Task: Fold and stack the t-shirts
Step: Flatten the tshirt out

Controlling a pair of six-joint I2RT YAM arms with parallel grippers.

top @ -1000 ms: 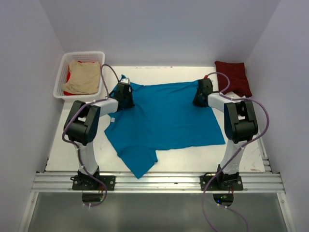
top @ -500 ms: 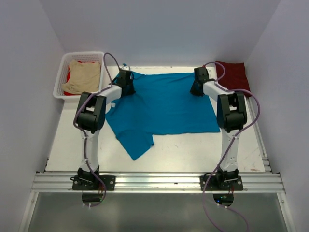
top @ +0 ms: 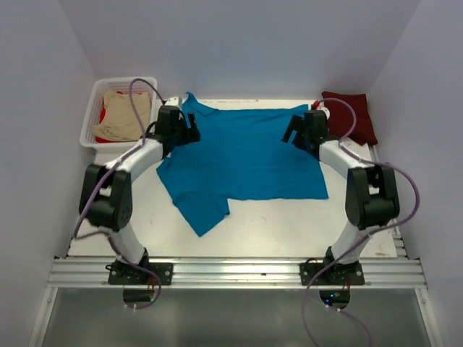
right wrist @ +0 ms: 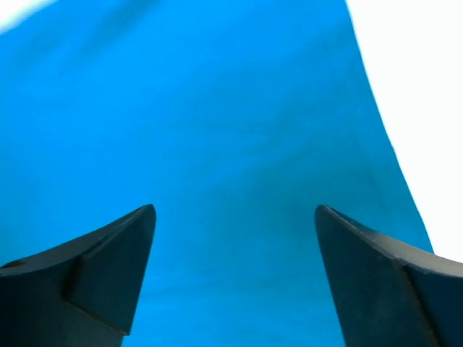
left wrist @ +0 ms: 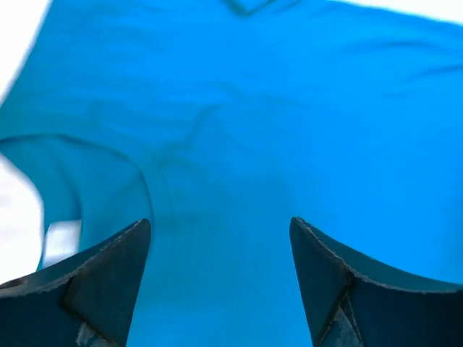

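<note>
A teal-blue t-shirt [top: 246, 155] lies spread over the middle of the white table, one sleeve pointing toward the near edge. My left gripper [top: 189, 130] hovers over its far left corner, open, with only cloth [left wrist: 239, 144] showing between the fingers [left wrist: 101, 278]. Over the far right corner my right gripper [top: 293, 132] is open too, nothing held, above the same cloth [right wrist: 217, 130]. A dark maroon t-shirt [top: 352, 114] lies folded at the far right. Beige [top: 124, 116] and red [top: 103, 116] t-shirts lie in the basket.
A white lattice basket [top: 96, 97] stands at the far left corner of the table. White walls close in the back and both sides. An aluminium rail [top: 231, 271] runs along the near edge under the arm bases.
Both grippers were shut on the teal shirt's far corners and carried them toward the back. They have now let go, opened and lifted clear, leaving the shirt lying spread.
</note>
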